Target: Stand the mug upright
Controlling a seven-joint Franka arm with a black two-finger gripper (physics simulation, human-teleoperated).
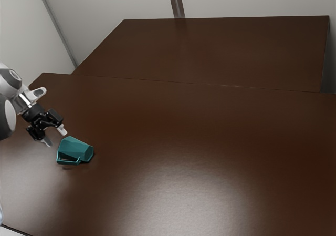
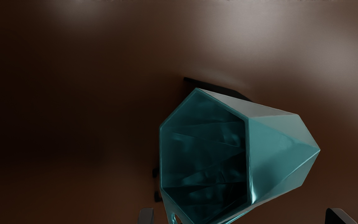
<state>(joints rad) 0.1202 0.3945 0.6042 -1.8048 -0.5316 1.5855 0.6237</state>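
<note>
Exterior view: faceted teal mug (image 1: 73, 149) on its side, closed end visible; wrist view instead sees into its hollow mouth; black two-finger gripper (image 1: 55, 136) open, fingertips wide apart

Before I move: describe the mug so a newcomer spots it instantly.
Find the dark brown table, then the black gripper at the exterior view's left. Right by its fingertips, a faceted mug with a handle lies on its side. Its teal color sets it apart from black gripper and brown tabletop.
</note>
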